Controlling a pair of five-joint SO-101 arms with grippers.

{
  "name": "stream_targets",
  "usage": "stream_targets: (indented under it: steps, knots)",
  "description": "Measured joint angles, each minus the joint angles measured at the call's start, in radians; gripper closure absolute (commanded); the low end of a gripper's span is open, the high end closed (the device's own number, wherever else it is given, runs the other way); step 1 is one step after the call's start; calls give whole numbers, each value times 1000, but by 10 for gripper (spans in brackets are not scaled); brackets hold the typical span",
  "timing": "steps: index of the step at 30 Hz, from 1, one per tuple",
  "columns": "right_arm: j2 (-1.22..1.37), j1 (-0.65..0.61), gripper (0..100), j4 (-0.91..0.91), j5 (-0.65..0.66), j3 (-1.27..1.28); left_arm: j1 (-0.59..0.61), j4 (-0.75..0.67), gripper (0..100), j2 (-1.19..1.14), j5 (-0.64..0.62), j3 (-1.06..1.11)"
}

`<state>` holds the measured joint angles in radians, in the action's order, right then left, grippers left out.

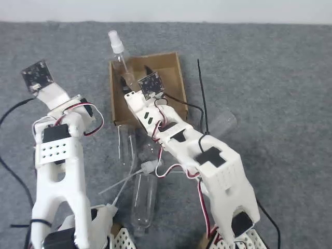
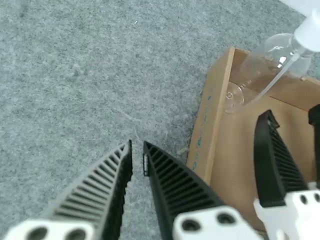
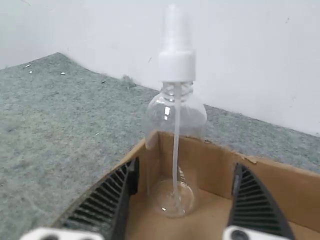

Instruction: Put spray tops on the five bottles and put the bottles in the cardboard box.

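the left gripper (image 2: 137, 147), closest to its own wrist camera, hangs over grey carpet (image 2: 75, 75) just beside the cardboard box (image 2: 212, 115), its ribbed black fingers all but together and holding nothing. faint blue print (image 2: 205, 112) runs down that box wall, too small to read. the right wrist view looks past the right gripper (image 3: 186, 167), jaws wide apart and gripping nothing, at a clear bottle (image 3: 175, 125) standing upright in a corner of the box with a white spray top (image 3: 176, 55) fitted. the high view takes in four more on the carpet outside the box: a first bottle (image 1: 126, 145) just off the box's near wall, a second bottle (image 1: 144, 199) nearer the arm bases with a loose spray top (image 1: 148, 167) at its base, a third bottle (image 1: 224, 122) on the far side of the right arm, and a fourth bottle partly under that arm.
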<state>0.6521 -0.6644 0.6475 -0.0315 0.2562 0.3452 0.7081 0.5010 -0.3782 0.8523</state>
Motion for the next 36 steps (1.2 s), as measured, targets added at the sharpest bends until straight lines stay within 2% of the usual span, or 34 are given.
stream_targets:
  steps: [36]
  knots:
    - [-543,23,760,0,0,500,0,-68,966,0,0,44]
